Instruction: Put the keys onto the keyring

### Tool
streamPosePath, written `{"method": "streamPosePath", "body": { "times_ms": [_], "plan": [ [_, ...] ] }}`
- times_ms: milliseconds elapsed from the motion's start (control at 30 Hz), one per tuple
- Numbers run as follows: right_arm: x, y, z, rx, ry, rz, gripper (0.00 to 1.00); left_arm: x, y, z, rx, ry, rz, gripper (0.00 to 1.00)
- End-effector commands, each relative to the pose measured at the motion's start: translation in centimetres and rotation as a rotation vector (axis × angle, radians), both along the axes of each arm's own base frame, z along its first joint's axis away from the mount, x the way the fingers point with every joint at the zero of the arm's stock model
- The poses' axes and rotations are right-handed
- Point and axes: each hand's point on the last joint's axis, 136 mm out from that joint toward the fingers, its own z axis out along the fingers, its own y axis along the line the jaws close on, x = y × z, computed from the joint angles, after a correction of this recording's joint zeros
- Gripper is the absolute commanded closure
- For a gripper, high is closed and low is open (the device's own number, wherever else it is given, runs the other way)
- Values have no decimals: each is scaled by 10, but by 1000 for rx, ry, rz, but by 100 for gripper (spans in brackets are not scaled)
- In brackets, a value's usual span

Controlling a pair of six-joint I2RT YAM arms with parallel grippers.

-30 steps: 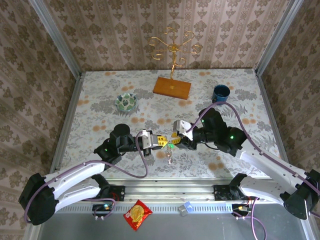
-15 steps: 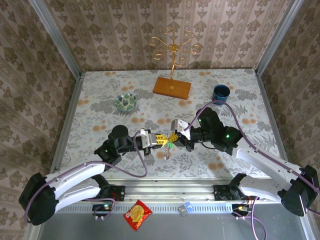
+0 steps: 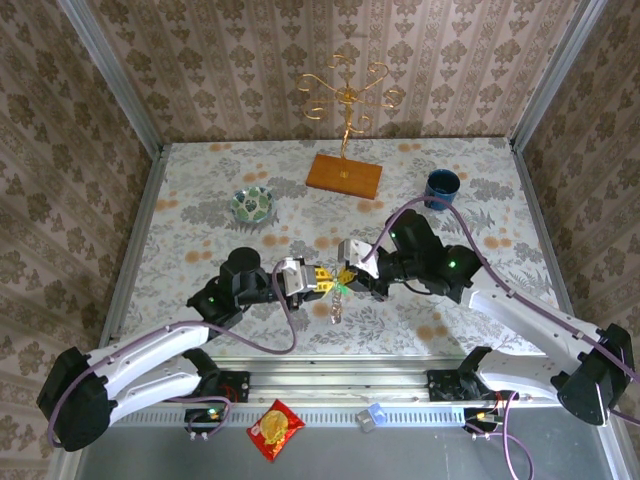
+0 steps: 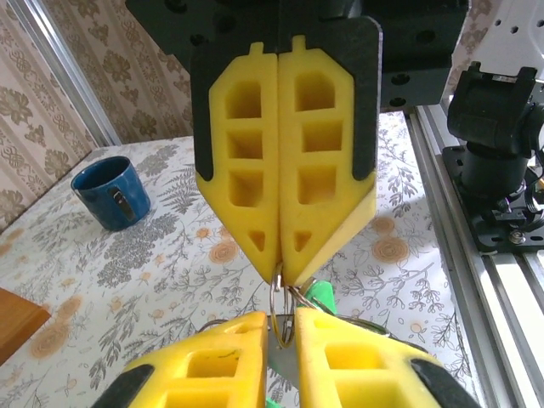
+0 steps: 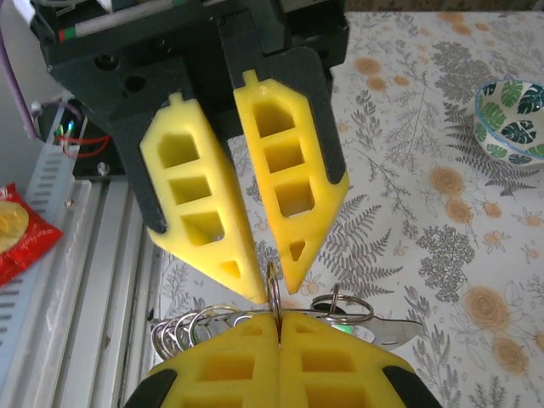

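A: Holding firm?
B: The right tool [image 5: 279,323] pinches the keyring [image 3: 337,306] above the desk [image 3: 200,230]; whether the left tool [image 4: 280,316] grips, I cannot tell.
A: Risk?
B: A sideways tug could free the wire, dropping the green key [image 4: 320,296].

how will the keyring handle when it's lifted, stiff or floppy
Probably floppy: the keyring is thin wire loops, and keys dangle loosely below where the right gripper pinches it. Likely slippery, being bare metal held edge-on between yellow pads. It seems light for its spread.
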Motion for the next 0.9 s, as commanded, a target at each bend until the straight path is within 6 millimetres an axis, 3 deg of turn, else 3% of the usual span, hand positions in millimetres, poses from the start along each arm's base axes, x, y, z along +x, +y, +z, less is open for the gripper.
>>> {"method": "streamPosePath", "body": {
  "times_ms": [0,133,233,333,400,533,867],
  "plan": [
    [-2,1,1,-82,-57,36,100,0,-3,5,26,-28,-12,86],
    [-6,4,-3,-155,-74,69,100,0,-4,4,50,-32,-25,91],
    [-7,9,5,-138,-83,80,100,0,-4,0,78,-31,-31,99],
    [-7,11,11,-93,-81,62,100,0,-3,1,75,-38,-28,100],
    [-2,10,14,-48,-62,28,84,0,-3,4,56,-45,-22,100],
    [3,6,13,49,-1,-33,68,1,-3,14,-31,-64,-6,100],
    [5,5,-3,120,5,-73,70,-3,4,22,-139,-81,14,100]
  ]
}}
